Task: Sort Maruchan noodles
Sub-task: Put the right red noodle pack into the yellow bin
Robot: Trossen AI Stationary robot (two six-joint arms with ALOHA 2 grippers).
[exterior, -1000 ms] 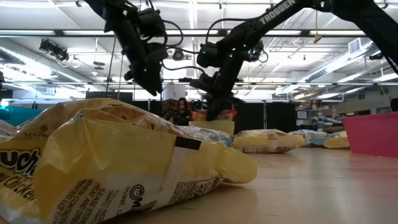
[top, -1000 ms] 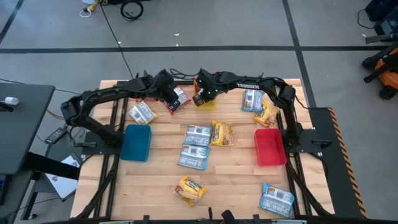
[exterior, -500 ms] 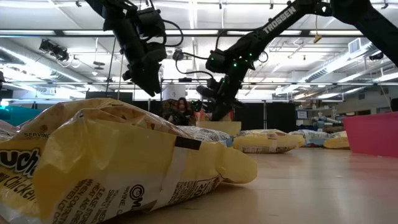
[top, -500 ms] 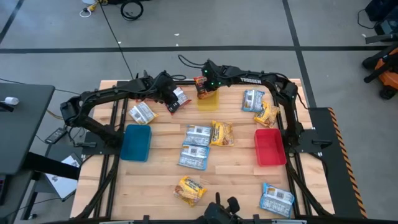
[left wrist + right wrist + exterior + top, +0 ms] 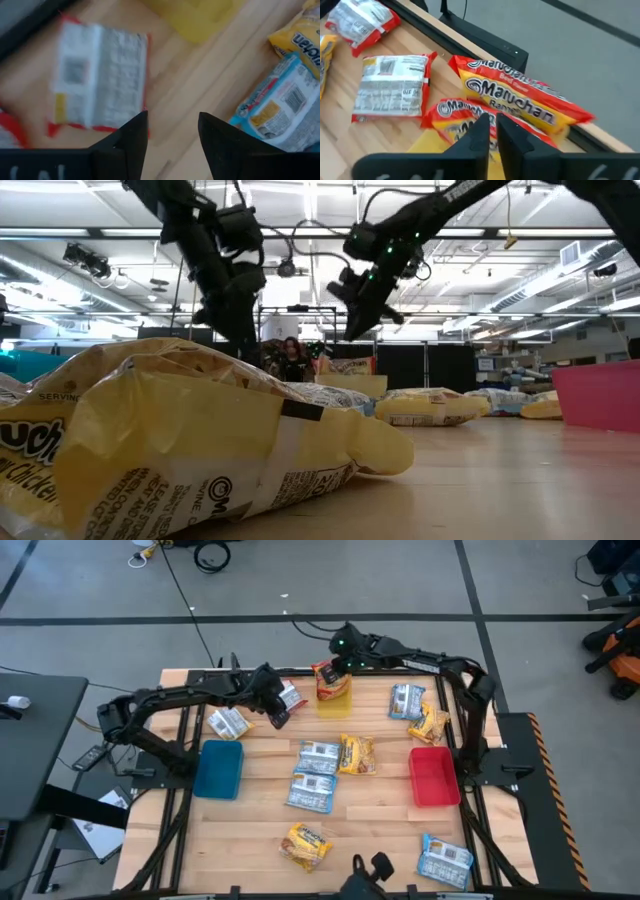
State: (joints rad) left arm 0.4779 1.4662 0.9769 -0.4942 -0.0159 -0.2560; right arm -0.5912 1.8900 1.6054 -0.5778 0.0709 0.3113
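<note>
My right gripper (image 5: pixel 336 662) sits at the upper centre of the overhead picture, above the yellow bin (image 5: pixel 334 698), where orange-red Maruchan packets (image 5: pixel 328 679) stand. My left gripper (image 5: pixel 277 710) is just left of it, over the wood beside a red-and-white packet (image 5: pixel 288 696). A yellow-and-white packet (image 5: pixel 228 722) lies left of that, above the blue bin (image 5: pixel 219 768). In mid-frame two blue-and-white packets (image 5: pixel 314 776) lie stacked next to a yellow packet (image 5: pixel 356 754). The red bin (image 5: pixel 433 776) is at the right, with a blue packet (image 5: pixel 407 700) and a yellow one (image 5: pixel 428 723) above it. Near the lower edge lie a yellow packet (image 5: pixel 306 845) and a blue one (image 5: pixel 444 860).

At table level, a big yellow packet (image 5: pixel 180 450) fills the lower left. Both arms hang in the upper middle, the right gripper (image 5: pixel 352 315) above the yellow bin (image 5: pixel 350 384). A person (image 5: pixel 291 360) sits far behind.

From the left wrist, my two fingers (image 5: pixel 131 137) stand apart with bare wood between them, grasping nothing. The red-and-white packet (image 5: pixel 97 80) lies at the upper left, blurred; a blue-and-white packet (image 5: pixel 277 100) is at the right.

From the right wrist, my fingers (image 5: pixel 481 134) show only a narrow slit between them, and nothing is in it. Just beyond them, two orange-red packets (image 5: pixel 515 97) lean in the bin at the table's edge. A red-and-white packet (image 5: pixel 394 87) lies to the left.
</note>
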